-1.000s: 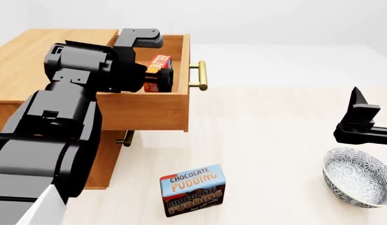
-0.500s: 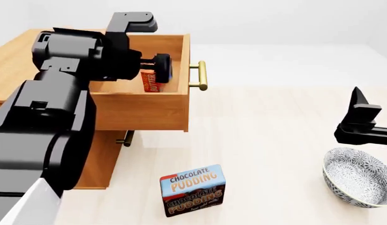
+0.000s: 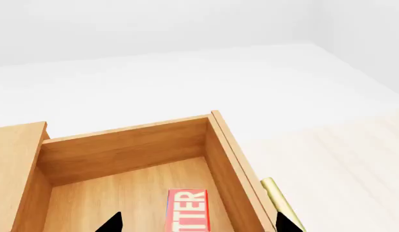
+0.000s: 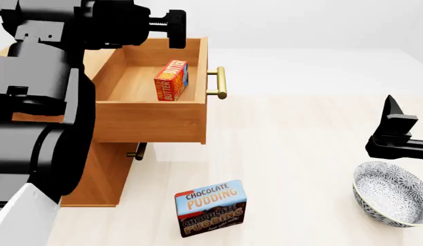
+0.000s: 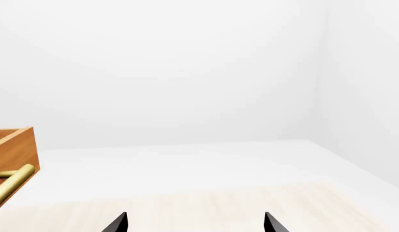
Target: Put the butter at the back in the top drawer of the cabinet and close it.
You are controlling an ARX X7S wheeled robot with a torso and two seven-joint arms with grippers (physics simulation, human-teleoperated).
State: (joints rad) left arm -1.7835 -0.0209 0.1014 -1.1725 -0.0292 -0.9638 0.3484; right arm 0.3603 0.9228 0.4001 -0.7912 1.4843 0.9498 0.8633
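Note:
The butter [image 4: 172, 81], a small red-orange box with yellow lettering, stands on edge inside the open top drawer [image 4: 153, 120] of the wooden cabinet [image 4: 107, 174], near the drawer's front panel. My left gripper [image 4: 173, 22] is above the drawer's far side, open and empty. In the left wrist view its dark fingertips [image 3: 111, 223] stand wide apart, with the butter [image 3: 187, 210] on the drawer floor below them and the brass handle [image 3: 276, 200] to one side. My right gripper [image 4: 396, 130] is open and empty far to the right, over the floor.
A blue-and-brown chocolate pudding box [image 4: 210, 207] stands on the floor in front of the cabinet. A patterned bowl [image 4: 393, 192] sits at the lower right under my right arm. The top drawer's brass handle [image 4: 220, 83] sticks out right; a lower handle [image 4: 137, 151] shows beneath.
My left gripper has let go of the butter and risen out of the drawer. The butter now stands alone in the drawer. The right arm has not moved.

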